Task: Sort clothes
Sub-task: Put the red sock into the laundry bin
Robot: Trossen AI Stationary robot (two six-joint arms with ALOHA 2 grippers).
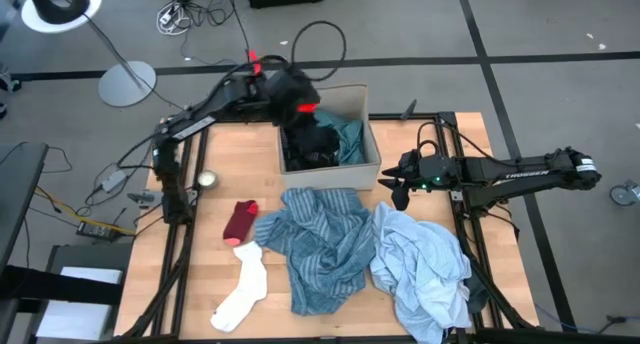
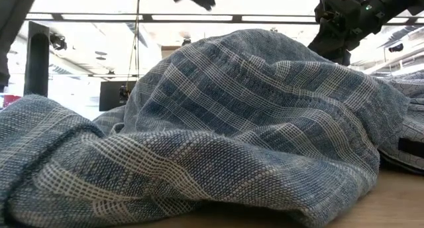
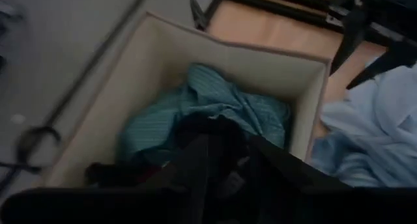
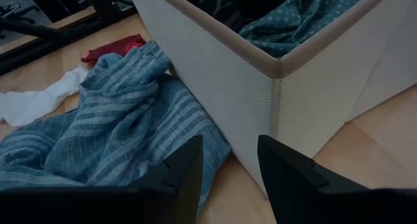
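The tan box (image 1: 365,169) stands at the table's far middle. Inside it lie the teal top (image 3: 208,100) and the black piece (image 3: 218,142). My left gripper (image 3: 231,178) hangs above the box, tipped down, its fingers apart over the black piece. I cannot see them touching it. The blue striped shirt (image 1: 325,244) lies crumpled in front of the box, with the pale blue shirt (image 1: 420,264) to its right. Left of them lie the red sock (image 1: 241,222) and the white sock (image 1: 245,284). My right gripper (image 4: 228,165) hovers open by the box's near right corner (image 4: 277,74).
A small round silver thing (image 1: 207,180) sits on the wood left of the box. Dark frame rails (image 1: 180,234) run along the table's left and right edges. Bare wood shows at the near left, beside the white sock.
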